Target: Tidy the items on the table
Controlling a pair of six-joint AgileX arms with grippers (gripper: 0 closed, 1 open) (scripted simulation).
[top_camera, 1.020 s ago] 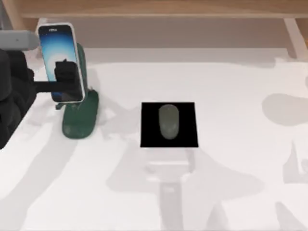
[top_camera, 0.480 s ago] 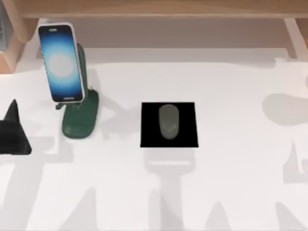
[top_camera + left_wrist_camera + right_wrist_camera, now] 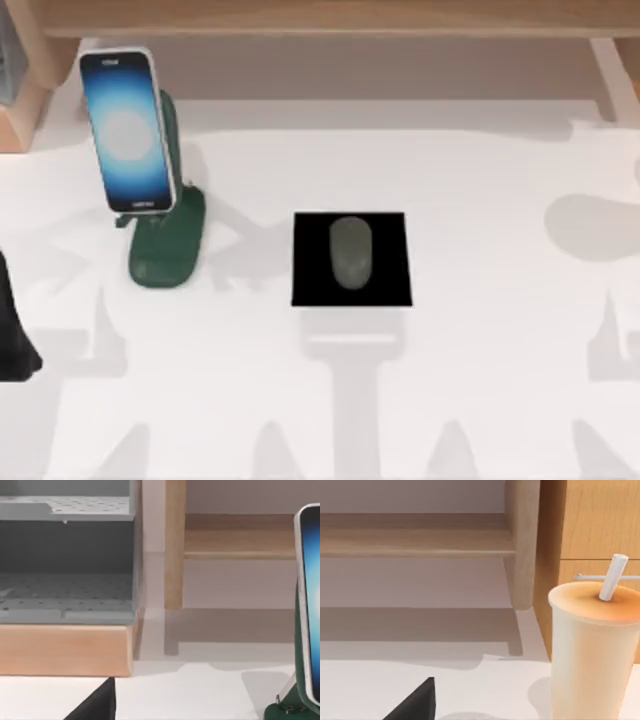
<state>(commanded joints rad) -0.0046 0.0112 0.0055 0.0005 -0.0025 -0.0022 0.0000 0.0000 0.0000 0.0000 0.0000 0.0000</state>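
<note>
The smartphone (image 3: pixel 128 130) with its glowing blue screen leans upright on the dark green stand (image 3: pixel 165 245) at the table's (image 3: pixel 500 330) left rear. In the left wrist view the phone's edge (image 3: pixel 309 605) and the stand's foot (image 3: pixel 287 710) are in sight. The grey mouse (image 3: pixel 350 251) lies on the black square pad (image 3: pixel 385 285) in the middle. My left gripper (image 3: pixel 12 335) sits at the table's left edge, well away from the phone, open and holding nothing; one black finger (image 3: pixel 97 705) shows. A black part of my right gripper (image 3: pixel 415 705) shows in the right wrist view.
A light wooden shelf (image 3: pixel 330 20) runs along the back, with grey perforated trays (image 3: pixel 65 555) at its left end. A pale cup (image 3: pixel 592 650) with a white straw stands on the table beside a wooden post (image 3: pixel 522 545).
My left gripper let go of the phone on the stand and drew back down the table's left edge. The phone and the mouse stayed put.
</note>
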